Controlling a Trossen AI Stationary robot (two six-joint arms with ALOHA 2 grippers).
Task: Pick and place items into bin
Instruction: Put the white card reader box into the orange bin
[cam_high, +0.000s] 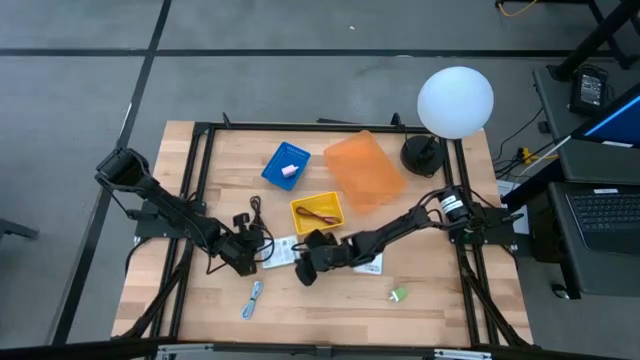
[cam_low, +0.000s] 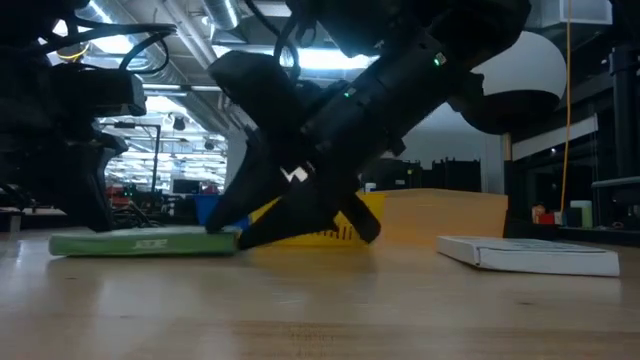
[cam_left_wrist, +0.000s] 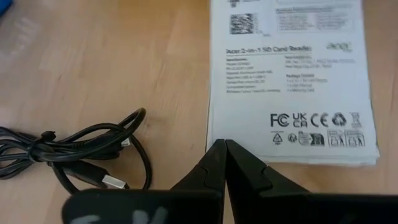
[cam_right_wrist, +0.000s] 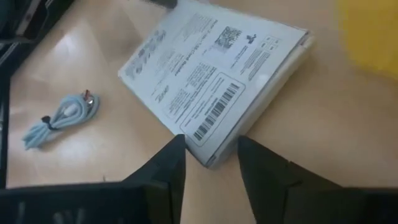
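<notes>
Wooden tabletop (cam_high: 330, 310), high view: bare plank runs along the near edge and far left corner; a black frame rails the left and right sides. Left hand (cam_high: 243, 258) lies low at centre-left, arm slanting in from the left rail. Right hand (cam_high: 308, 268) lies low at centre, arm reaching in from the right rail. Between and under them, two white packets: one (cam_high: 283, 248) beside the left hand, one (cam_high: 368, 264) under the right forearm. Black cord (cam_high: 254, 220) just beyond the left hand. Yellow bin (cam_high: 318, 213) holds a dark-red cord (cam_high: 320, 216); blue bin (cam_high: 286, 165) holds a pink block (cam_high: 290, 171); orange lid (cam_high: 364, 172) lies to the right of them. Blue-silver cable (cam_high: 252, 298) and green piece (cam_high: 399, 294) lie loose near the front edge, well apart. A white globe lamp (cam_high: 455, 101) stands at the far right corner.

Low view: one dark hand bears down at centre, blocking the yellow bin; a packet lies flat on each side.

Left wrist view: fingers (cam_left_wrist: 214, 171) pressed together, holding nothing, tips at the packet's near edge; black cord just beside.

Right wrist view: fingers (cam_right_wrist: 165, 171) parted a little, straddling a corner of the packet without clamping it; blue-silver cable lies apart on open wood.
</notes>
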